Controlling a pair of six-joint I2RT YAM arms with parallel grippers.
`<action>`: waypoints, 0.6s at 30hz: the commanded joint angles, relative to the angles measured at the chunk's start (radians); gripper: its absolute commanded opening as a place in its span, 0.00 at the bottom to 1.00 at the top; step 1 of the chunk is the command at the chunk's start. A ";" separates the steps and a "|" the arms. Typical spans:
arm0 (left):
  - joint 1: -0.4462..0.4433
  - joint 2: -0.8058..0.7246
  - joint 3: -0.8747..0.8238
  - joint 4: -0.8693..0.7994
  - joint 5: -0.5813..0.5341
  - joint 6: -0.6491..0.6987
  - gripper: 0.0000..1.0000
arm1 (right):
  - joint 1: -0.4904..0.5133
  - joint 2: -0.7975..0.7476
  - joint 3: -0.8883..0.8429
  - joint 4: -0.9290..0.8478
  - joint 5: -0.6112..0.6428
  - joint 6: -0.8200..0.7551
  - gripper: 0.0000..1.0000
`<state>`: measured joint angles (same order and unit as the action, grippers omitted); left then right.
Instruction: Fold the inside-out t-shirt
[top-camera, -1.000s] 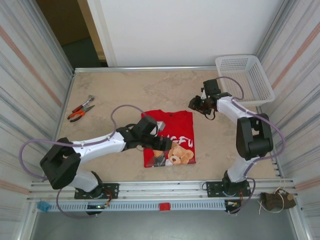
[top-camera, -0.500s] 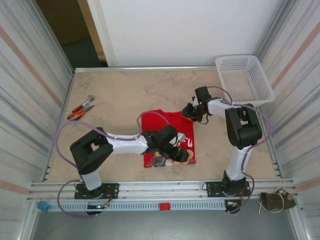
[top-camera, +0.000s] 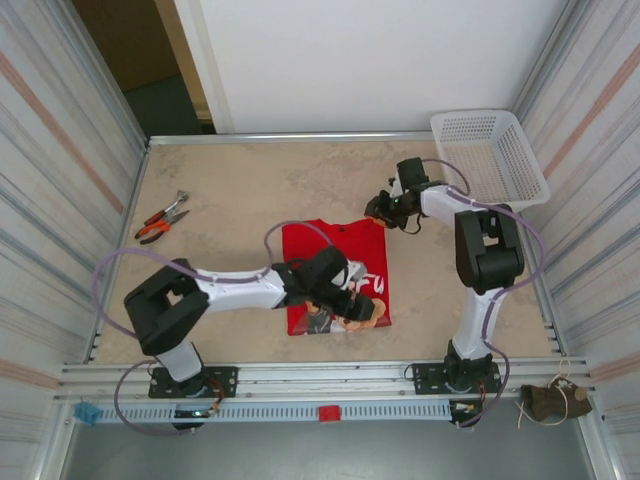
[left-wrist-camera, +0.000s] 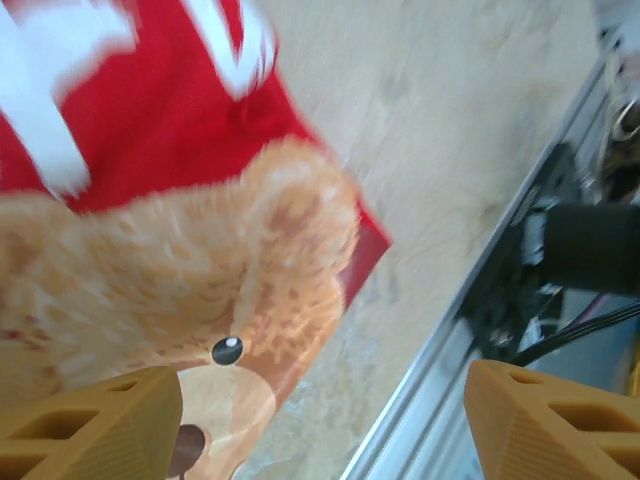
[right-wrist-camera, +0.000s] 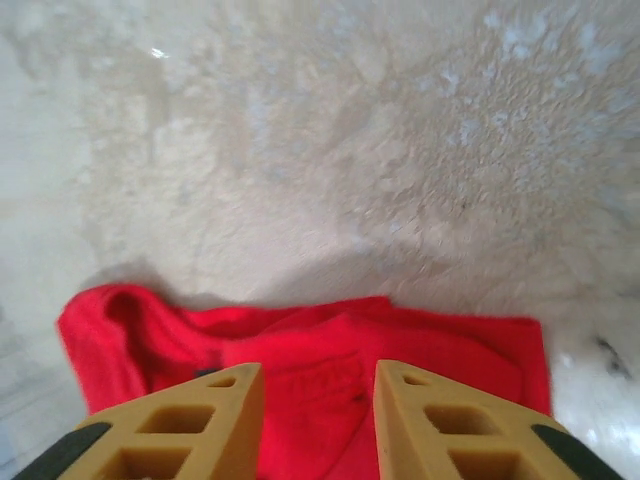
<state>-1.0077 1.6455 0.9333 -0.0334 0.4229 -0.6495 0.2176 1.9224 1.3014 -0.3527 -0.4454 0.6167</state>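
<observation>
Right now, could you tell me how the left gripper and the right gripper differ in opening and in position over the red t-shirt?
The left gripper has its jaws wide apart; the right gripper leaves a narrower gap. The left gripper hangs over the teddy-bear print at the near right corner of the t-shirt; the right gripper is at the shirt's far edge. Both are open and hold nothing.

Overhead view from behind the bases, facing down, wrist views close over shared t-shirt (top-camera: 350, 240)
</observation>
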 joint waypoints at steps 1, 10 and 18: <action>0.125 -0.126 0.112 -0.143 -0.052 0.043 0.76 | -0.028 -0.147 0.046 -0.087 0.027 -0.060 0.42; 0.631 -0.090 0.073 -0.104 0.151 0.130 0.97 | -0.073 -0.168 -0.105 -0.071 0.052 -0.115 0.67; 0.728 0.086 0.111 -0.058 0.204 0.189 0.60 | -0.073 -0.107 -0.140 -0.029 0.027 -0.116 0.67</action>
<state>-0.2802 1.7020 1.0336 -0.1074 0.5629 -0.4980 0.1436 1.8011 1.1687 -0.3927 -0.4057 0.5293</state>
